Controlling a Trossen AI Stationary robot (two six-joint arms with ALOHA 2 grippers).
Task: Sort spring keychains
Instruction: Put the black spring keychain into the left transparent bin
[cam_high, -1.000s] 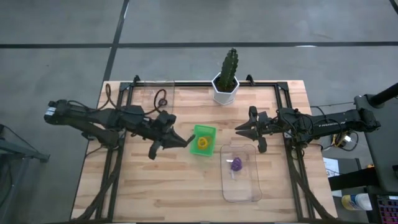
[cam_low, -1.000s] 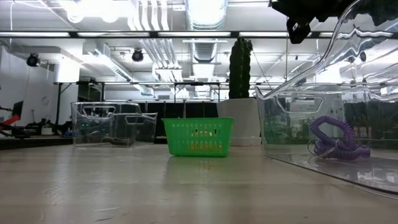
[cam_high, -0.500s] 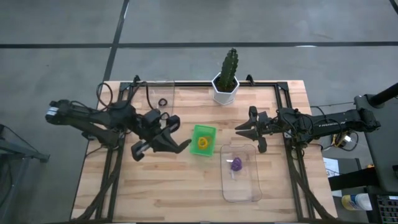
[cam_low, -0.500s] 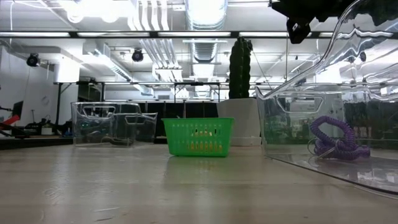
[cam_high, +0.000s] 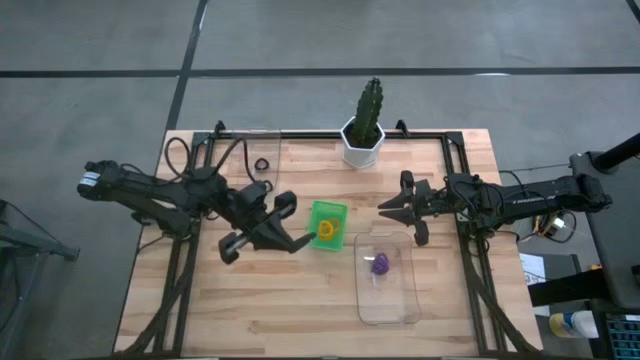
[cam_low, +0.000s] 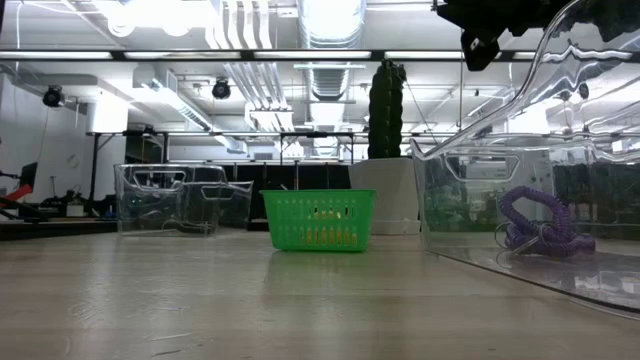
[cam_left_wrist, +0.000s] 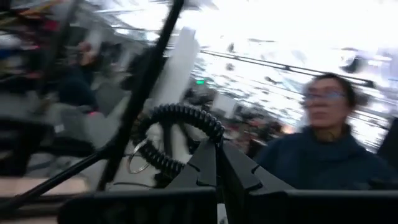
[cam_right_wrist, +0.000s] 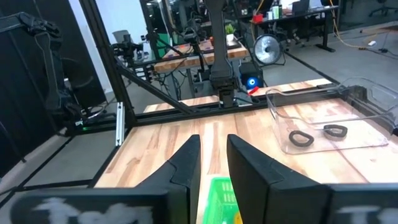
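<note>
Butcher-block wood forms the table (cam_high: 300, 300), framed by black rails, with a potted cactus (cam_high: 364, 125) at the far edge. A black spring keychain (cam_left_wrist: 177, 140) is seen clamped in the left gripper (cam_high: 297, 240), just beside the green bin (cam_high: 326, 226), where a yellow coil (cam_high: 327, 230) lies. A purple coil (cam_high: 381, 265) rests in the near clear tray (cam_high: 388, 312). The right gripper (cam_high: 385, 205) hangs slightly parted, empty. Such coils are judged light, springy and snag-prone; a pinch across the coil is advised.
</note>
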